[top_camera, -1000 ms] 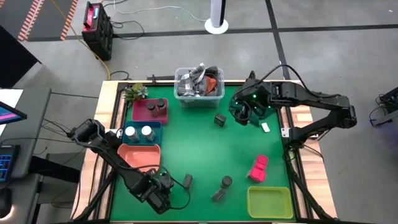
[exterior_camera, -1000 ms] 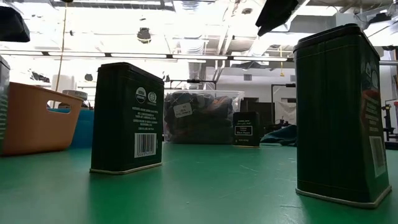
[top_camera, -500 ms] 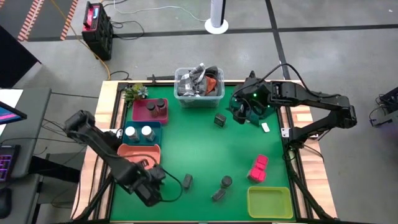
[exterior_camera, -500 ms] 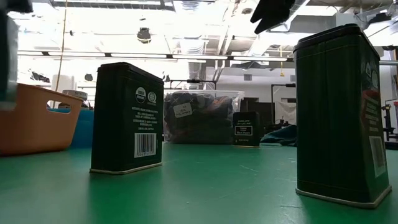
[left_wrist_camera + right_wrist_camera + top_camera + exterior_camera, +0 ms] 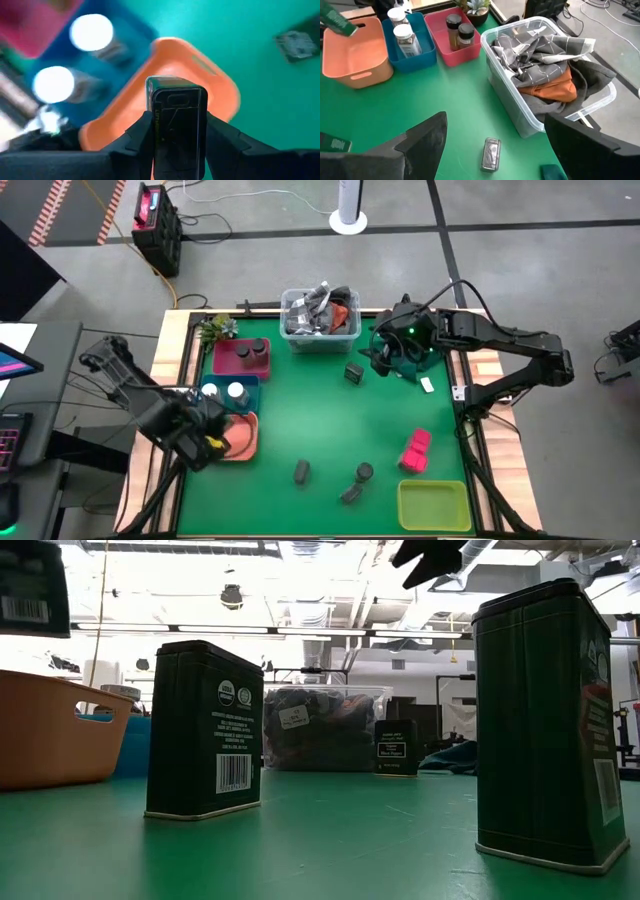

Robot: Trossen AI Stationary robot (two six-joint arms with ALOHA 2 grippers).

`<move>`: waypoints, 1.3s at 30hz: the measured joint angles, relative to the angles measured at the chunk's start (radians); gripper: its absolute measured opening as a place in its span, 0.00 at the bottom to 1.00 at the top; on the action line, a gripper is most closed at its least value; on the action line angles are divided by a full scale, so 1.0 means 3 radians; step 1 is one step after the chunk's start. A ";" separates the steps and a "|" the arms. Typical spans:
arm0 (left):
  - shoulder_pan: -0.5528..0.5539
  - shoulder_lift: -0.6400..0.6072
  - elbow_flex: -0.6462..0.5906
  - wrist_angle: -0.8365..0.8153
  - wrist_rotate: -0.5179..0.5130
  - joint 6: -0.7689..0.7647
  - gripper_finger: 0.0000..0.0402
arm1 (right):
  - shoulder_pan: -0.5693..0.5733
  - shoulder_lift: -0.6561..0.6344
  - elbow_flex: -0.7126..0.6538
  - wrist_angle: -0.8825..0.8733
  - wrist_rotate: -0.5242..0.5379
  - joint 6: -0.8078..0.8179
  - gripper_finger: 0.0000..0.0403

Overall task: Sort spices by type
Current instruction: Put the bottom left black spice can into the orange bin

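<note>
Your left gripper (image 5: 177, 131) is clamped on a dark tin (image 5: 177, 117) above the orange tray (image 5: 243, 437) by the table's left edge, evidently to drop it there, while your right gripper (image 5: 492, 137) hangs wide open and empty over another tin (image 5: 490, 154) near the far edge.

dark tin (image 5: 177, 125) aloft over the orange tray — other tins (image 5: 301, 471), jars (image 5: 364, 471), pink blocks (image 5: 416, 450) still scattered.

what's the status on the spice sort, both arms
Left gripper shut on a dark tin, held over the orange tray. Right gripper open, above the small tin by the clear bin. Nothing in the way.
</note>
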 joint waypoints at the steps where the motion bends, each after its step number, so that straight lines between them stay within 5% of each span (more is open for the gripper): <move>1: 0.0000 -0.0061 -0.0061 -0.0020 -0.0001 -0.0061 0.33 | 0.0000 0.0000 0.0000 0.0008 0.0001 0.0013 0.89; 14: 0.0047 -0.0975 -0.1493 0.0577 0.0716 -0.1647 0.33 | 0.0027 0.0000 0.0000 0.0074 0.0001 0.0131 0.89; 28: 0.0055 -0.1000 -0.1932 0.0855 0.0914 -0.2601 0.35 | 0.0019 0.0000 0.0000 0.0070 0.0003 0.0035 0.89; 39: 0.0055 -0.1016 -0.1979 0.0888 0.0967 -0.2573 0.58 | 0.0027 0.0000 0.0000 -0.0030 0.0003 -0.0021 0.89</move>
